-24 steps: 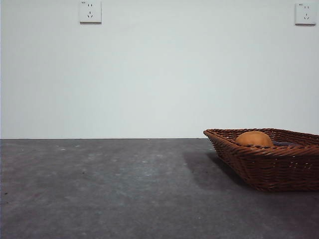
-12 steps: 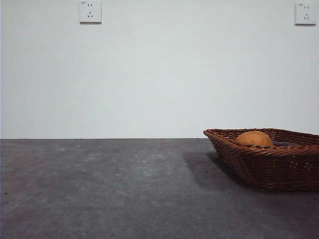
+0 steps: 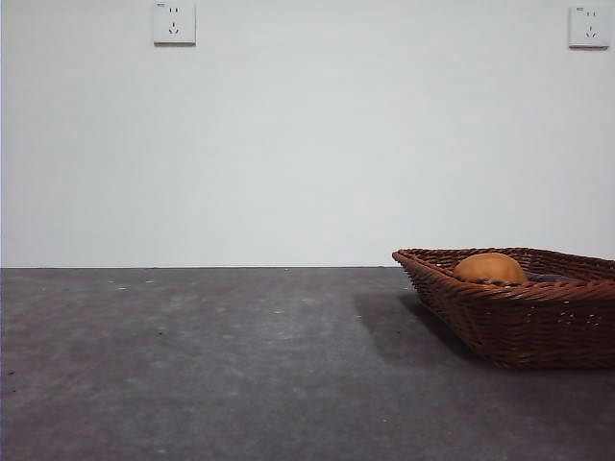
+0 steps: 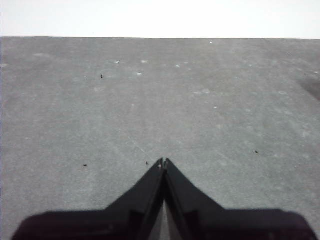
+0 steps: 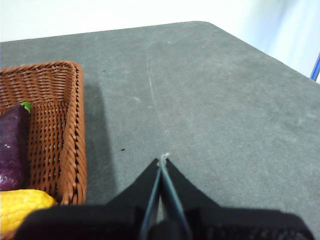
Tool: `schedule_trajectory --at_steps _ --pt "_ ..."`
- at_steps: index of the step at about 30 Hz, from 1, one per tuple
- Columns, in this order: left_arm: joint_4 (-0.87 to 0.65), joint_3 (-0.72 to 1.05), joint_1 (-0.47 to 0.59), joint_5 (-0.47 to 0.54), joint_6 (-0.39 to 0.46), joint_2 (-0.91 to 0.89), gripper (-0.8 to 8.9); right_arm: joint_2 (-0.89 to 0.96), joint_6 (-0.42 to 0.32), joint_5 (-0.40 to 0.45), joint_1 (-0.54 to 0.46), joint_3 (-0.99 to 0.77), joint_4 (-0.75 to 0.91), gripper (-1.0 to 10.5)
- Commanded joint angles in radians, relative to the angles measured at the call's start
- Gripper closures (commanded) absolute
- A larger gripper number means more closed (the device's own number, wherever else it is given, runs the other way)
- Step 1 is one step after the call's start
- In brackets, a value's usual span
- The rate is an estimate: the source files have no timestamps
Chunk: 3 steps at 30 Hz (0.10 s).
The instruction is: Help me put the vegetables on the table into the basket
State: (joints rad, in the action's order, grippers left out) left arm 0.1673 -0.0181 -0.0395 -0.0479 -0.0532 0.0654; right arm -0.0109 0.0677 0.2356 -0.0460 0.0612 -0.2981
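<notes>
The woven reddish-brown basket (image 3: 519, 322) stands on the dark grey table (image 3: 211, 365) at the right in the front view. A tan-brown potato (image 3: 490, 268) rises above its rim from inside. The right wrist view shows the basket's corner (image 5: 75, 130) holding a dark purple vegetable (image 5: 12, 145) with a green tip and a yellow one (image 5: 20, 209). My right gripper (image 5: 163, 159) is shut and empty over bare table beside the basket. My left gripper (image 4: 163, 161) is shut and empty over bare table. Neither arm appears in the front view.
Two wall sockets (image 3: 174, 22) (image 3: 588, 26) sit high on the white wall behind the table. The table's rounded far corner (image 5: 210, 25) and edge show in the right wrist view.
</notes>
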Motion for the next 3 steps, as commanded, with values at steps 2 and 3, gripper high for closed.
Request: schedule_trajectory --at_steps 2,3 --pt "-0.003 0.011 0.004 -0.005 -0.003 0.0 8.17 0.002 0.01 0.0 -0.001 -0.007 0.006 9.5" --pt "-0.003 0.011 0.004 -0.005 -0.003 0.0 8.17 0.002 0.01 0.0 -0.001 -0.007 0.006 9.5"
